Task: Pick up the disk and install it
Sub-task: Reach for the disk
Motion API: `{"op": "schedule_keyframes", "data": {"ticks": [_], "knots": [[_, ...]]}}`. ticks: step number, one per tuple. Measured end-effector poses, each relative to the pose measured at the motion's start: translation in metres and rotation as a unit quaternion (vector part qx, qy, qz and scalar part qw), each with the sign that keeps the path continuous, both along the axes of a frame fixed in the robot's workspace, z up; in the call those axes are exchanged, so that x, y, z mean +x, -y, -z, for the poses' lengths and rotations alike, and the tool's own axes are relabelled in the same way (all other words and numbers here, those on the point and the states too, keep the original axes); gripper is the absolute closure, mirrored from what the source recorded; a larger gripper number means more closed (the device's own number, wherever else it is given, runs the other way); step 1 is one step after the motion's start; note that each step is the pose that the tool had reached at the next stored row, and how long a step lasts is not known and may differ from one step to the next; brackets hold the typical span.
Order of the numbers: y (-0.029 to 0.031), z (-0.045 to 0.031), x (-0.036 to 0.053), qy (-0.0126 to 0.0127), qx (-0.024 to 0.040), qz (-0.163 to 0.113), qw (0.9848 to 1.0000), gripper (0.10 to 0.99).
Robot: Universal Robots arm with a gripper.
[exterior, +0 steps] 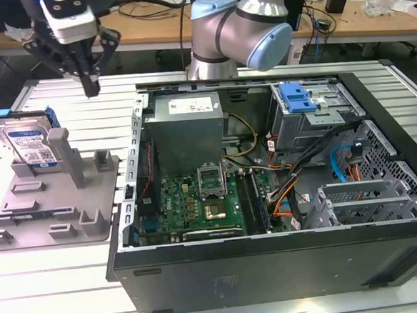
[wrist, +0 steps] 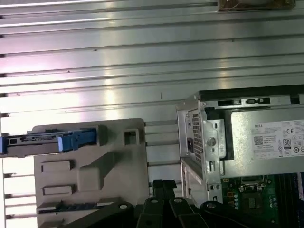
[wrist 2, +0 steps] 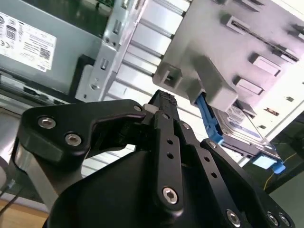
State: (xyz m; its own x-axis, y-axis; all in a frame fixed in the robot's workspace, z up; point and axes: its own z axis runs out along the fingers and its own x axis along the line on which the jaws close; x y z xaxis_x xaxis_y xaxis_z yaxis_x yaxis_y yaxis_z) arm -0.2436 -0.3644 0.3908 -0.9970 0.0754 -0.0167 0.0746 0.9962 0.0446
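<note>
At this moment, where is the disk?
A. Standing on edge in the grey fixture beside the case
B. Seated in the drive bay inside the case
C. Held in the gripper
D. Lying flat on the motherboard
A. In the exterior view, the disk stands on edge in the grey fixture, on the exterior view's left of the open computer case. The gripper hangs above and apart from it.

Looks like a robotics lab: an opened computer case on a slatted aluminium table, with cable-strewn wooden benches behind.
</note>
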Motion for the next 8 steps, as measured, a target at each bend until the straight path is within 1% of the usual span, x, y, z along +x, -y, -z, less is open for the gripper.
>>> {"op": "schedule_keyframes", "data": {"ticks": [1,3,4,6,7,8], "knots": [[-0.0014,0.0002,-0.0063,-0.0004,0.0000,0.000,1.0000,0.980],[-0.0032,0.0005,-0.0145,-0.0010,0.0000,0.000,1.0000,0.980],[-0.0051,0.0008,-0.0226,-0.0017,0.0000,0.000,1.0000,0.980],[-0.0080,0.0013,-0.0336,-0.0027,0.0000,0.000,1.0000,0.980],[-0.0091,0.0015,-0.0375,-0.0031,0.0000,0.000,1.0000,0.980],[-0.0118,0.0019,-0.0454,-0.0039,0.0000,0.000,1.0000,0.980]]}}
